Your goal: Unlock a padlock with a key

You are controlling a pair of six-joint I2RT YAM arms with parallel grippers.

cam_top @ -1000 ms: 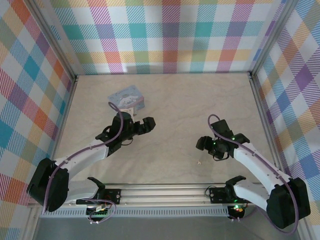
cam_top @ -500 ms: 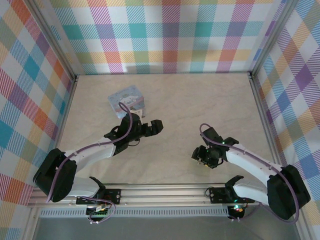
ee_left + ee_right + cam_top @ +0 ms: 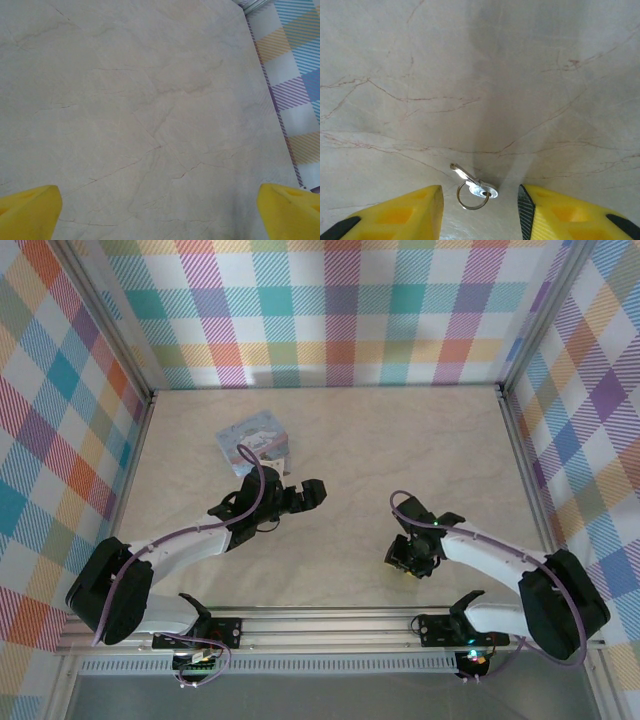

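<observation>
- The key (image 3: 474, 186) lies flat on the bench (image 3: 470, 75) near the front edge, right of centre. A thin wire ring is threaded through its head. It sits between the two fingertips of the right hand (image 3: 480, 212), apart from both.
- The key looks small, light and stiff. Lying flush on a smooth surface, it will likely skid or spin if it is nudged from one side only. The ring is loose and would let the key dangle.
- The best hold, I judge, is across the flat head, leaving the blade free to enter a lock.
- The right hand is partly spread, its gap a good deal wider than the key. It holds nothing. Its tips sit low over the bench, though whether they touch it I cannot tell.
- Farther off, left of centre, the left hand (image 3: 305, 494) hangs over bare bench. Its yellow fingertips (image 3: 27, 212) are spread wide and hold nothing.
- Farthest is a pale blue printed tin (image 3: 255, 438), just beyond the left hand and apart from it. Where the padlock lies I cannot tell at this size.
</observation>
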